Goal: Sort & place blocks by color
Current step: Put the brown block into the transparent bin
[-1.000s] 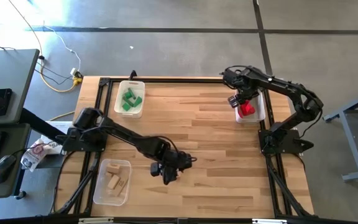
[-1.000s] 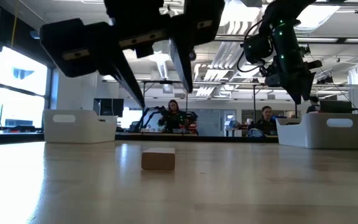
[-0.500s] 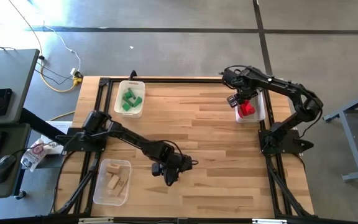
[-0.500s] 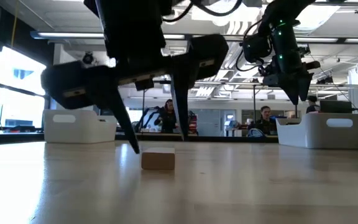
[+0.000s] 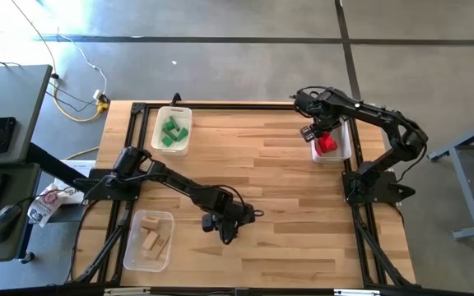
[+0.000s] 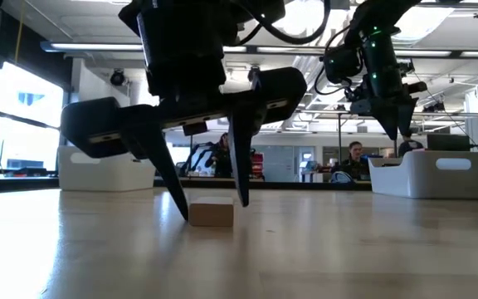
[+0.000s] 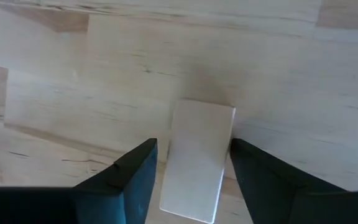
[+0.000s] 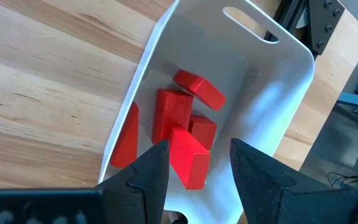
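One plain wood block (image 6: 211,213) lies alone on the worktop (image 5: 303,214), and the left gripper (image 6: 208,206) has dropped around it, fingers wide, not yet gripping. Right gripper (image 8: 194,167) hovers over the red bin (image 8: 278,99), part-open, holding nothing.
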Motion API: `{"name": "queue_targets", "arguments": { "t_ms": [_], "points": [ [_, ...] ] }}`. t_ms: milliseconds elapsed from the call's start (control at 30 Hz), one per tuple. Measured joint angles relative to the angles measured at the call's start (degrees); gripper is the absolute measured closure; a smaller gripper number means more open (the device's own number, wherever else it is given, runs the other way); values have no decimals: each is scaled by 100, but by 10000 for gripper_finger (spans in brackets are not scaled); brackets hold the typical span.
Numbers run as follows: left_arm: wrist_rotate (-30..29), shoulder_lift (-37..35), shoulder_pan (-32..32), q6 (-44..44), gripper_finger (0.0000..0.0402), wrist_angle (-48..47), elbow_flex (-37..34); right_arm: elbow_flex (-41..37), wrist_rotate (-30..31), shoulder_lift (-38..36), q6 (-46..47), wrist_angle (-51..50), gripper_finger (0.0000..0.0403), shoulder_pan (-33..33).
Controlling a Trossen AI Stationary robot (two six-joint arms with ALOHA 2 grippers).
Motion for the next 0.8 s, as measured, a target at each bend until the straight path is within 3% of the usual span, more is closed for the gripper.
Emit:
{"name": "queue_targets", "arguments": {
  "t_ms": [333,800],
  "points": [
    [262,10,28,-746,310,-229,-4,0,0,0,1,5,247,0],
    [145,-309,39,-2481,313,-557,-62,0,118,0,145,44,247,322]
  ]
}}
